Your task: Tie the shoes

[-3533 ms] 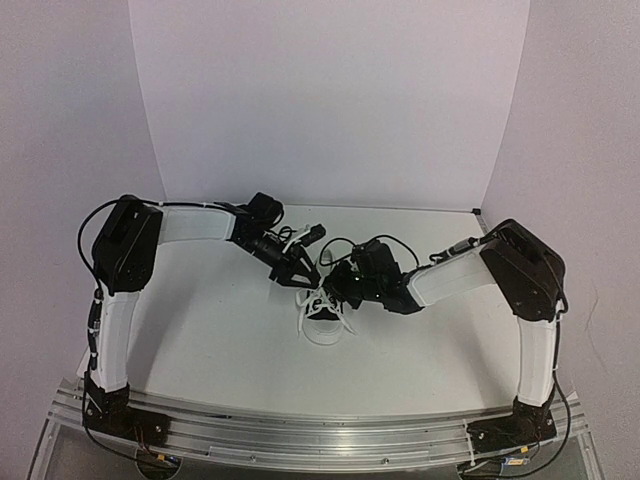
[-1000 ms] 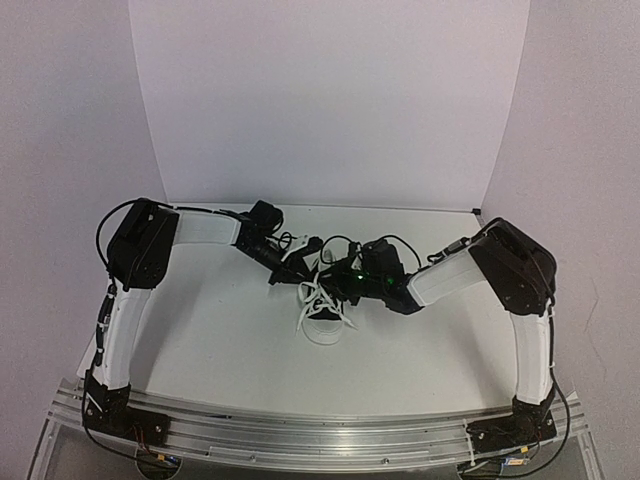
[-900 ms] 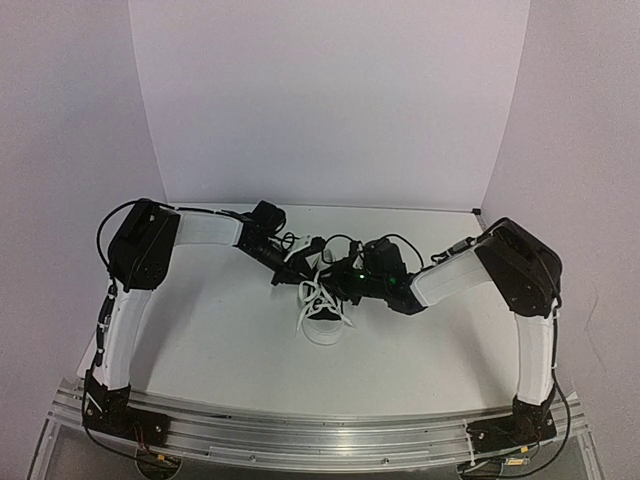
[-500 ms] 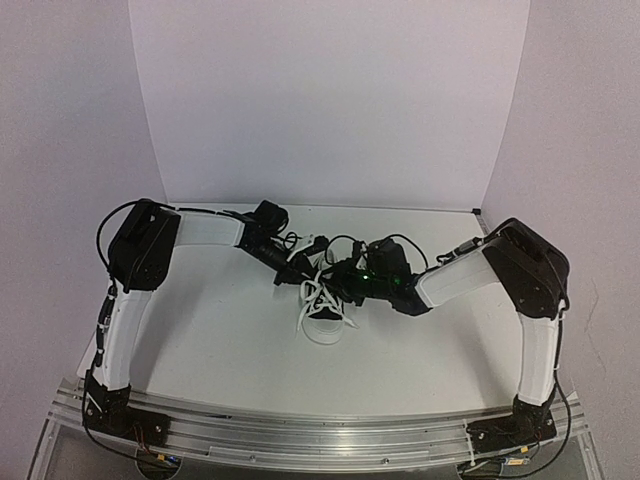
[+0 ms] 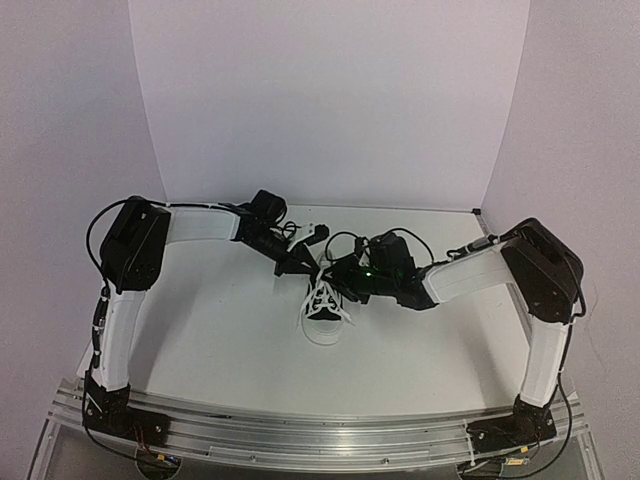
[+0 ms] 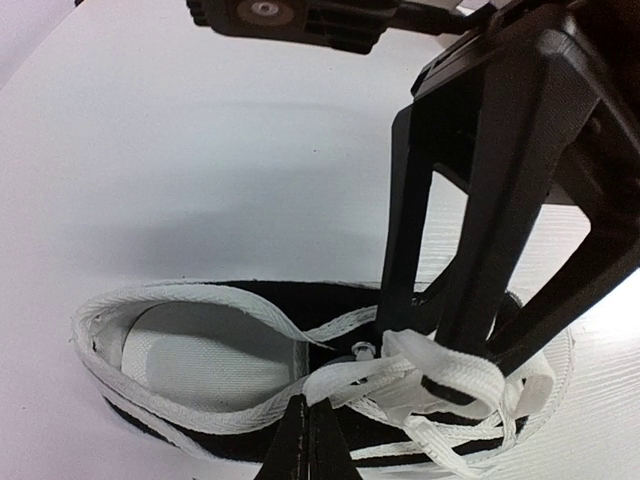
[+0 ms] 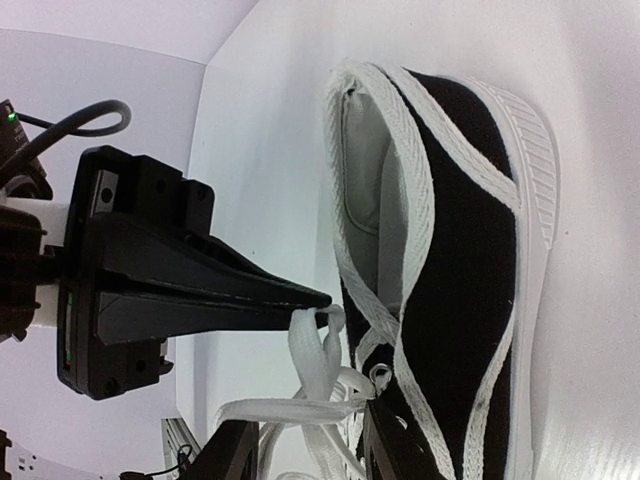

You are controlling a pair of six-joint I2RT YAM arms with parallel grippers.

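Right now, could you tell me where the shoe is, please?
In the top view the shoe sits at the table's middle, toe toward the arm bases; the left gripper, pinching a lace, and the right gripper flank its far end.

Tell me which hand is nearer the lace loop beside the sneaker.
Left. The left hand is shut on the lace loop beside the sneaker; the right hand stands open just short of it, astride the crossed laces.

The sneaker [image 7: 465, 250] is black with white laces [image 7: 312, 365], white lining [image 7: 365, 150] and ribbed white sole [image 7: 535, 150]; the table [image 5: 220, 340] is white.
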